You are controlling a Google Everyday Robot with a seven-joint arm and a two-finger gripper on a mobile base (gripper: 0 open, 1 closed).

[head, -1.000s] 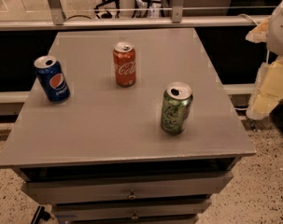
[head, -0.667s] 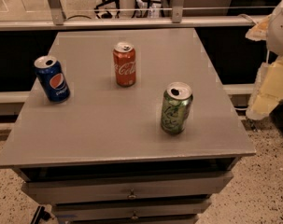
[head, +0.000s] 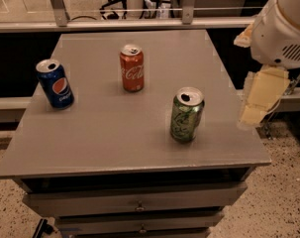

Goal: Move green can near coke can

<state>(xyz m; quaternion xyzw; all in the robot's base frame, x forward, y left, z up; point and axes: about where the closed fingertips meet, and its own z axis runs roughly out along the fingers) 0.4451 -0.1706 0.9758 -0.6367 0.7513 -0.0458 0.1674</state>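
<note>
The green can [head: 186,114], with pale swirly markings and an open silver top, stands upright on the right front part of the grey table [head: 115,133]. The coke can [head: 132,68], red-orange with white script, stands upright at the middle back, about a can's height away to the left and behind. My gripper [head: 260,97], pale cream under a white arm housing, hangs at the table's right edge, to the right of the green can and apart from it. It holds nothing that I can see.
A blue Pepsi can [head: 55,83] stands at the left side of the table. Drawers [head: 139,205] sit under the tabletop. A metal rail and window frame [head: 139,23] run behind the table. Speckled floor lies to the right.
My gripper and arm have moved left, toward the table's right edge and the green can. The three cans have not moved.
</note>
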